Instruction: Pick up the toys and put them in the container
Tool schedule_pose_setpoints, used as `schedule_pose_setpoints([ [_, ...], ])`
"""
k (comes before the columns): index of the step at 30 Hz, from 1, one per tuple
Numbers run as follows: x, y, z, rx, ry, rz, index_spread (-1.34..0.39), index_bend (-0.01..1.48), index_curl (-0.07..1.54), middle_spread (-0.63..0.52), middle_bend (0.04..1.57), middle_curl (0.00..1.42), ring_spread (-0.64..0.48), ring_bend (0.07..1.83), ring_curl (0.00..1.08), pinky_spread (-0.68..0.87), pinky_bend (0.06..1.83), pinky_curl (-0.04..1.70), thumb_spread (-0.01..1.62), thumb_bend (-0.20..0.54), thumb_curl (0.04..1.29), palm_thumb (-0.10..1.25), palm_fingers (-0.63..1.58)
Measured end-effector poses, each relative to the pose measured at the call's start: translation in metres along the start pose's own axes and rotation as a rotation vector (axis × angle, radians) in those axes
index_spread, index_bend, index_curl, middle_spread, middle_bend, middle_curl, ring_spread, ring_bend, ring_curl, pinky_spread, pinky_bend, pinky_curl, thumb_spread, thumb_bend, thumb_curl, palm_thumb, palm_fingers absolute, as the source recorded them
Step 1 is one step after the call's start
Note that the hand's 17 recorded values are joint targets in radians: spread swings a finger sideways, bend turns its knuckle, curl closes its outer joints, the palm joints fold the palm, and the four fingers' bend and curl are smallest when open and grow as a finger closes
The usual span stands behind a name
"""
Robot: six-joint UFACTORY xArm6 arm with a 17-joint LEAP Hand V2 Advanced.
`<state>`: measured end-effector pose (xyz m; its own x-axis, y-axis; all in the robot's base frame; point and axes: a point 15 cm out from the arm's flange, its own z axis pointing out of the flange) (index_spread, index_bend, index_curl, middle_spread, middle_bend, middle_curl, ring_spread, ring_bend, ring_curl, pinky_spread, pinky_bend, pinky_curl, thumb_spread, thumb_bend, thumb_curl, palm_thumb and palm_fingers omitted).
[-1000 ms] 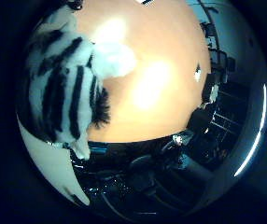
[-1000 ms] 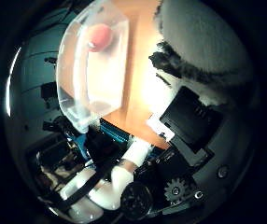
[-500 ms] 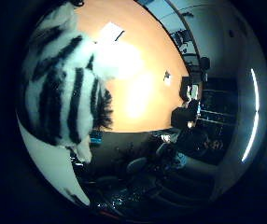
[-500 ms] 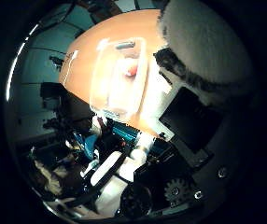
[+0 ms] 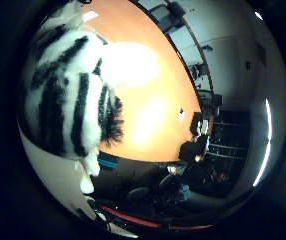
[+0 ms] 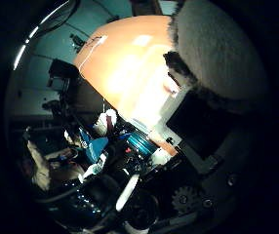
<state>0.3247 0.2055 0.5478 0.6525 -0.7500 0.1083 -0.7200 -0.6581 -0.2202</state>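
A black-and-white striped plush toy (image 5: 68, 95) fills one side of the right little finger side palm view, close against the palm. Its fuzzy grey-white fur (image 6: 213, 49) also shows in the right thumb side palm view. My right hand (image 6: 203, 127) is curled round the toy and holds it well above the orange table (image 5: 158, 95). A white finger (image 5: 58, 175) lies along the toy's underside. I cannot make out the clear container in either view.
The orange table top (image 6: 130, 68) lies far below the palm. Beyond its edge are dark room clutter, chairs (image 5: 198, 125) and blue and white equipment (image 6: 96, 151) on the floor.
The whole picture has shifted: the palm has swung and risen with the toy still in it. The clear container with a red toy inside has passed out of the thumb side view.
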Motion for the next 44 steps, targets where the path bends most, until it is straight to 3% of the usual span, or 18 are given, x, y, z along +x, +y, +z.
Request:
schedule_pose_setpoints([
  [9,-0.030,-0.073,0.029,0.128,-0.100,-0.029,-0.27,0.95,1.03,-0.18,1.25,0.92,-0.29,1.25,0.94,-0.22,1.19,1.04,0.84,-0.017,0.76,1.03,1.06],
  [19,-0.036,-0.079,0.105,0.067,-0.111,-0.044,-0.27,0.95,1.03,-0.18,1.25,0.92,-0.30,1.24,0.95,-0.21,1.18,1.07,0.84,-0.020,0.78,1.01,1.06],
  [22,-0.035,-0.077,0.111,0.058,-0.112,-0.039,-0.27,0.94,1.03,-0.18,1.22,0.92,-0.29,1.23,0.94,-0.22,1.15,1.05,0.90,-0.035,0.75,0.91,1.05],
  [25,-0.027,-0.073,0.118,0.051,-0.107,-0.022,-0.30,0.76,0.97,-0.18,1.13,0.86,-0.27,1.19,0.85,-0.28,1.05,0.96,1.04,-0.031,0.65,0.79,1.02],
  [30,-0.013,-0.058,0.132,0.011,-0.103,0.004,-0.39,0.28,0.81,-0.22,0.92,0.76,-0.27,1.16,0.72,-0.41,0.94,0.83,1.14,-0.031,0.48,0.67,0.69],
  [32,-0.012,-0.049,0.142,-0.015,-0.106,0.003,-0.45,0.25,0.74,-0.23,0.79,0.70,-0.28,1.06,0.66,-0.28,0.80,0.81,1.14,-0.030,0.43,0.63,0.38],
  [35,-0.008,-0.038,0.149,-0.033,-0.107,0.003,-0.48,0.26,0.66,-0.21,0.63,0.62,-0.25,0.91,0.58,-0.01,0.73,0.78,1.13,-0.027,0.38,0.60,0.23],
  [39,-0.001,-0.031,0.143,-0.024,-0.103,0.009,-0.49,0.26,0.55,-0.15,0.49,0.52,-0.12,0.74,0.47,0.33,0.63,0.68,1.11,-0.024,0.34,0.58,0.20],
  [44,-0.002,-0.013,0.127,-0.046,-0.107,0.012,-0.48,0.25,0.48,-0.12,0.41,0.44,-0.04,0.65,0.40,0.48,0.50,0.57,1.11,-0.021,0.31,0.58,0.25],
])
